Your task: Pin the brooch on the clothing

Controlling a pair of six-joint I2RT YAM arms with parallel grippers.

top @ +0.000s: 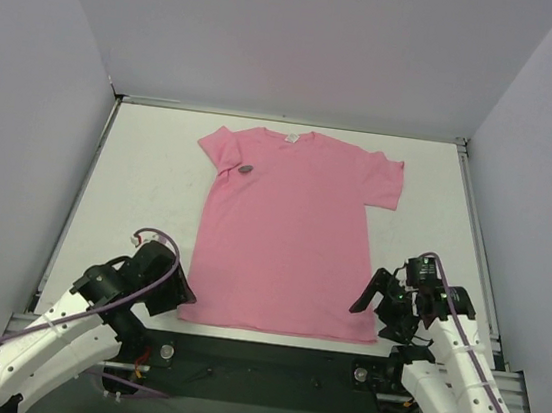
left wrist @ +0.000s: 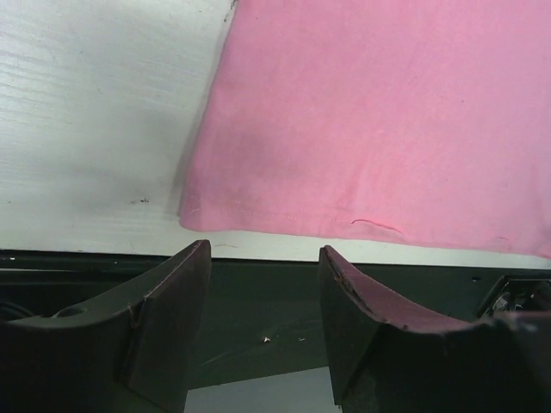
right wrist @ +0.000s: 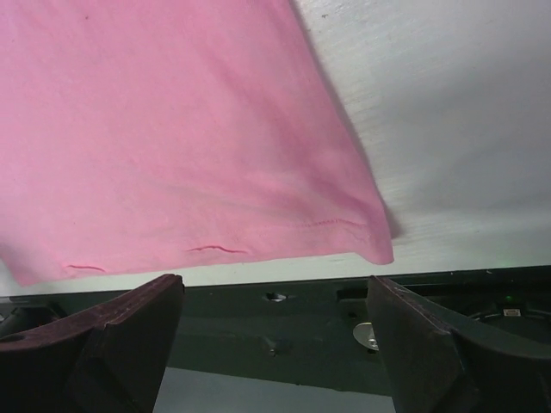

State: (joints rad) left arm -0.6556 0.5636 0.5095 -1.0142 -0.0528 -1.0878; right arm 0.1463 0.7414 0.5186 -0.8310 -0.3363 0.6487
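Up near the collar of the shirt [top: 292, 239], the brooch [top: 245, 170] sits by a sleeve, prob. pinned already, so L gripper [left wrist: 264, 249] & R gripper [right wrist: 275, 282] hang at the hem corners, jaws apart, R wider, gripping nothing.

No readable text, brand, number or sign in any view. Small white label [top: 289, 138] inside neckline of pink T-shirt [top: 292, 239]: too small to tell any print.
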